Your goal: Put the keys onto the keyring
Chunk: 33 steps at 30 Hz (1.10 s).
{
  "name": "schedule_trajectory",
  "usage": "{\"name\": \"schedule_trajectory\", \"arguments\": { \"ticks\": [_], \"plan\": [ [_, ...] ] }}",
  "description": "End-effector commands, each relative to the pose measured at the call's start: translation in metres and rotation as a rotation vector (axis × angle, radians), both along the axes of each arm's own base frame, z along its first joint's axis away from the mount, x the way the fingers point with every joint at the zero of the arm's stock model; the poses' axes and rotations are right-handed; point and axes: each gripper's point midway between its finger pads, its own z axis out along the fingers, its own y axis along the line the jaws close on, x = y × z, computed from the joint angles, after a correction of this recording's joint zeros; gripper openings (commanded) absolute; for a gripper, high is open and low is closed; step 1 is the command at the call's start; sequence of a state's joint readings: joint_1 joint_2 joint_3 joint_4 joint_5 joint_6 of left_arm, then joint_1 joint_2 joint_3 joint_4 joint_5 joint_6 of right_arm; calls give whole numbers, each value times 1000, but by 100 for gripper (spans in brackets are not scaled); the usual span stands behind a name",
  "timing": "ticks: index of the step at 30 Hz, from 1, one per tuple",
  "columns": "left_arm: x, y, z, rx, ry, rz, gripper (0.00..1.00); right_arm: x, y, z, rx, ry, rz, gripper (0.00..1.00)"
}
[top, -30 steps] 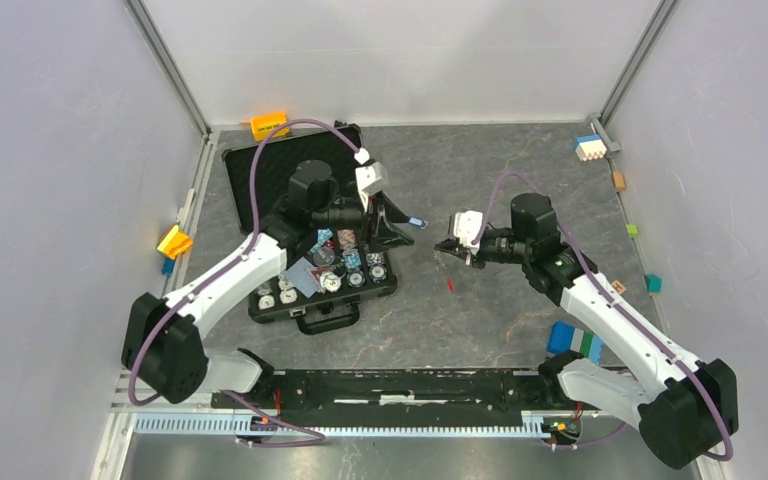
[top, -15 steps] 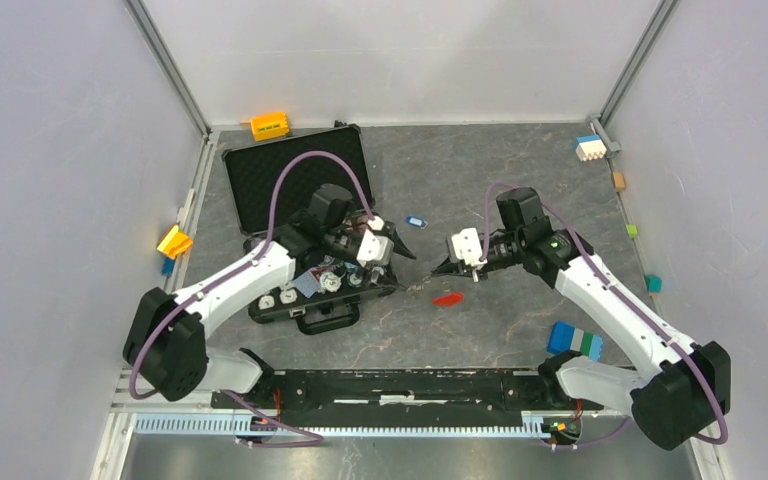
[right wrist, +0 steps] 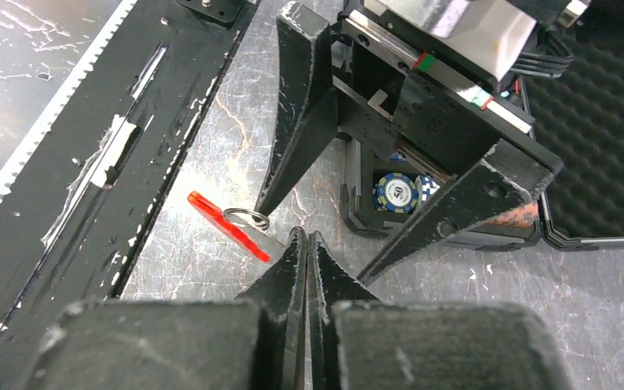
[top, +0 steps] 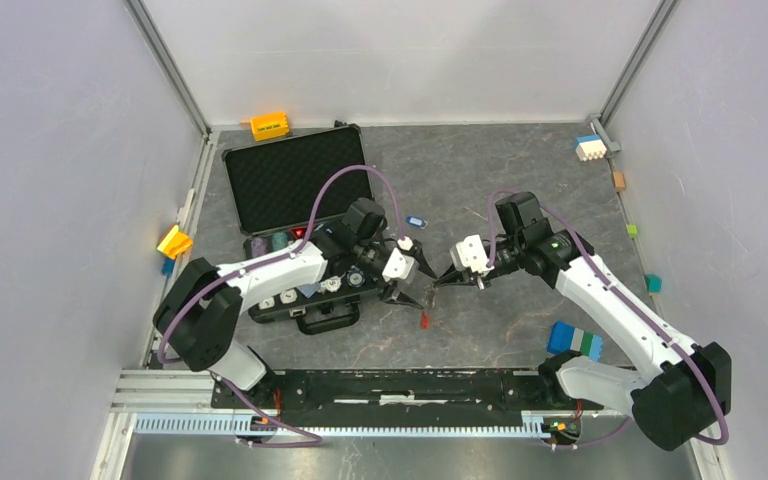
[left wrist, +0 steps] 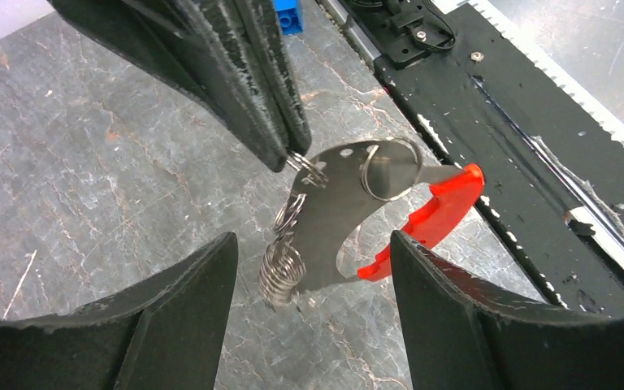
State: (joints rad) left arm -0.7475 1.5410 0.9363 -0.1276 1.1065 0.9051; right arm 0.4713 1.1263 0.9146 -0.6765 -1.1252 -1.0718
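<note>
The keyring (left wrist: 349, 203) is a flat silver plate with small rings, a coiled stack of rings and a red strip (left wrist: 431, 219). My right gripper (right wrist: 307, 234) is shut on one of its small rings and holds it well above the table; its closed fingers (left wrist: 260, 97) show in the left wrist view. My left gripper (left wrist: 311, 237) is open, with one finger on each side of the hanging keyring, not touching it. In the top view the two grippers (top: 415, 288) (top: 442, 281) meet at mid-table, with the red strip (top: 424, 319) below. A blue-headed key (top: 416, 221) lies on the table behind them.
An open black case (top: 295, 180) with poker chips (right wrist: 396, 192) lies left of the grippers. Blue and green blocks (top: 575, 340) sit at the front right. A black rail (top: 410, 385) runs along the near edge. Small coloured blocks (top: 269, 125) lie along the walls.
My left gripper has swung nearer and down from over the case to straddle the keyring. The red strip has shifted left and nearer. My right gripper stays shut on the keyring.
</note>
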Motion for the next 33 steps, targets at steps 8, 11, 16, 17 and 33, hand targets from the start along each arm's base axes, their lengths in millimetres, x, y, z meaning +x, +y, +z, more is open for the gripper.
{"name": "schedule_trajectory", "arguments": {
  "ticks": [8, 11, 16, 17, 33],
  "plan": [
    [4, -14, 19, -96, -41, -63, 80, -13, 3, 21, 59, -45, 87, 0],
    [0, -13, 18, -98, -33, -92, 81, -14, 3, 20, 57, -40, 93, 0],
    [-6, -9, 16, -96, -64, -137, 81, -16, 3, 19, 58, -33, 99, 0],
    [-8, -8, 16, -94, -64, -143, 81, -16, 3, 18, 57, -27, 99, 0],
    [-25, -14, 6, -60, -35, -251, 62, -18, 4, 16, 51, -16, 114, 0]
  ]
}}
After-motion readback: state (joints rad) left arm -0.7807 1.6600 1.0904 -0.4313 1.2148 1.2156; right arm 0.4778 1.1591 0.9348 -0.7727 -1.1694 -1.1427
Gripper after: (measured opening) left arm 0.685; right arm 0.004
